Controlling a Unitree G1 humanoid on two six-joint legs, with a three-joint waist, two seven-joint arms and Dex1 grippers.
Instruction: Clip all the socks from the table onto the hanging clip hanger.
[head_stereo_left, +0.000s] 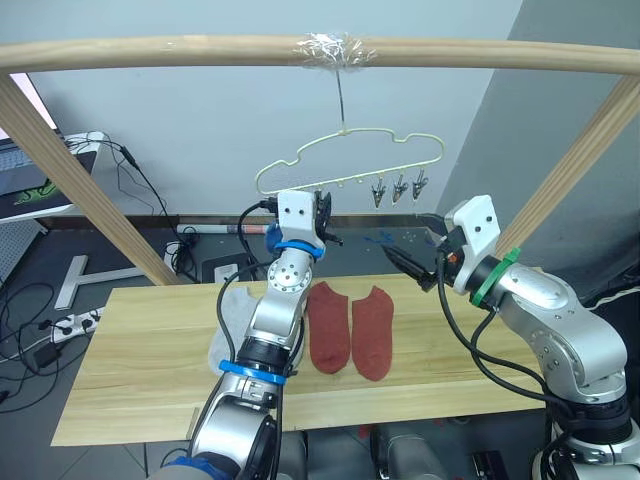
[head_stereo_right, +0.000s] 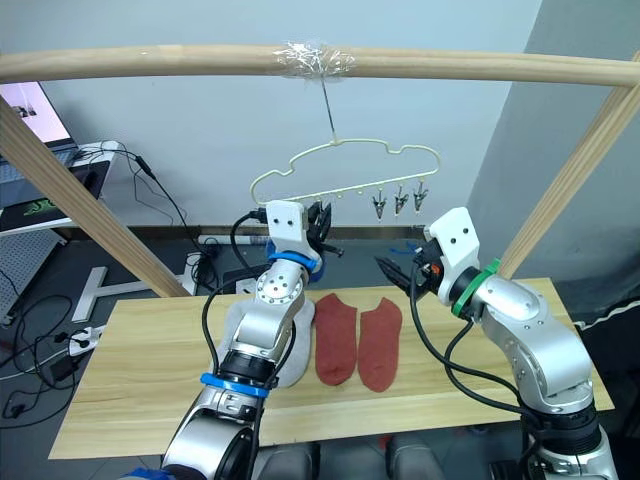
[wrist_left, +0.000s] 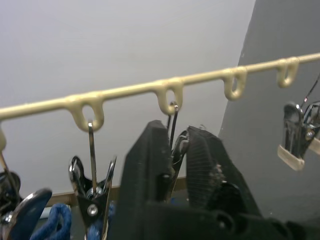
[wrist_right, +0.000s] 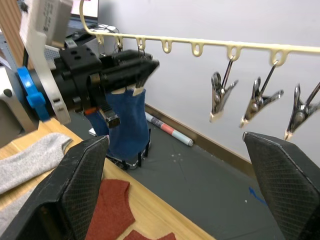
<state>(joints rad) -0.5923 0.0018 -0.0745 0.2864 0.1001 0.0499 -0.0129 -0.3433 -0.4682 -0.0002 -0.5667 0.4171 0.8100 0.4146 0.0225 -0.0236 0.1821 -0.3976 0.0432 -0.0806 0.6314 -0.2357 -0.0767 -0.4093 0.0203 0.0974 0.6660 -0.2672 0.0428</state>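
The table (head_stereo_left: 140, 370) of light wood planks stretched across the lower part of the head views. On it two rust red socks (head_stereo_left: 350, 328) lay flat side by side near the middle, and light grey socks (head_stereo_left: 232, 315) lay just beside them at about 9 o'clock, partly hidden behind the left arm.

Above the table the clip hanger (head_stereo_left: 350, 160) hung by its hook from the round wooden rail (head_stereo_left: 150, 52), where clear tape was wrapped. Three metal clips (head_stereo_left: 399, 189) dangled free on the part of its bar at 3 o'clock.

The left gripper (wrist_right: 137, 67) was raised to the bar's other end, its two black fingers pressed together on a clip (wrist_left: 174, 145). In the right wrist view a bright blue sock (wrist_right: 127, 122) hung down just below those fingers.

The right gripper (head_stereo_left: 408, 264) was held near the hanger at about 4 o'clock from it, its fingers wide apart and holding nothing.
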